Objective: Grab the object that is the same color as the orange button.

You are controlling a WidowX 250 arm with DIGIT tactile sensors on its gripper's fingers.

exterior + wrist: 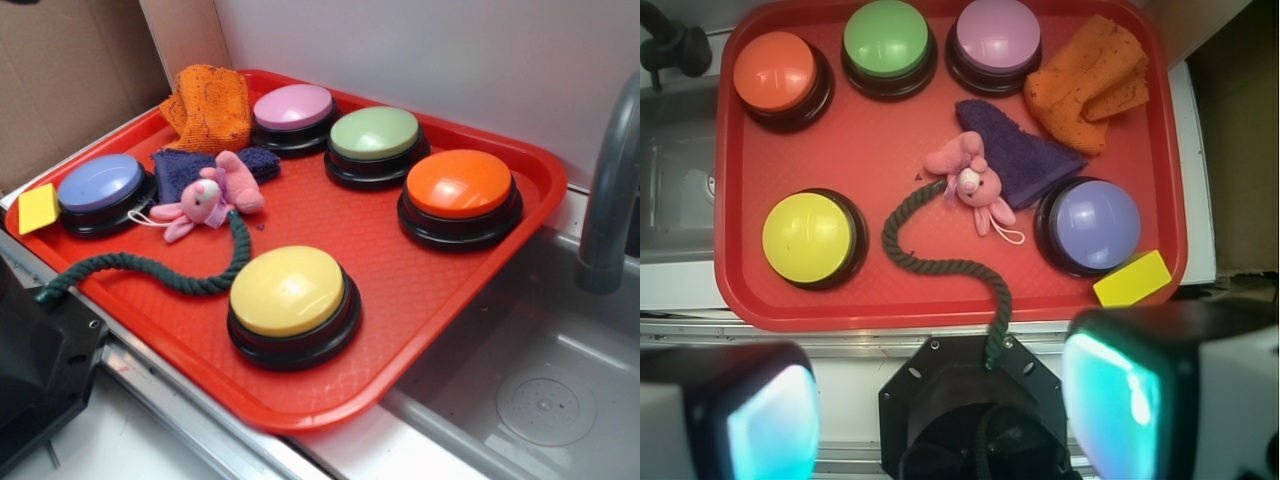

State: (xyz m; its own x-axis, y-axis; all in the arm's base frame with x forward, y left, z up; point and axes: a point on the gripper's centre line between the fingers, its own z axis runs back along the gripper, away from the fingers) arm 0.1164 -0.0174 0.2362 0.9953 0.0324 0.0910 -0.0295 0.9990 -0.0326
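Observation:
The fuzzy orange cloth (208,105) lies crumpled in the far left corner of the red tray (420,300); in the wrist view the cloth (1087,82) is at top right. The orange button (460,185) sits on the tray's right side, and at upper left in the wrist view (775,72). My gripper (940,410) hangs high over the robot base, outside the tray's near edge and far from the cloth. Its two fingers (1110,400) stand wide apart with nothing between them. The exterior view does not show the gripper.
On the tray are also a yellow button (288,292), green button (375,135), pink button (293,107), blue button (100,185), dark blue cloth (185,170), pink plush bunny (210,200), green rope (150,265) and yellow block (38,208). A sink (540,390) with grey faucet (610,190) lies right.

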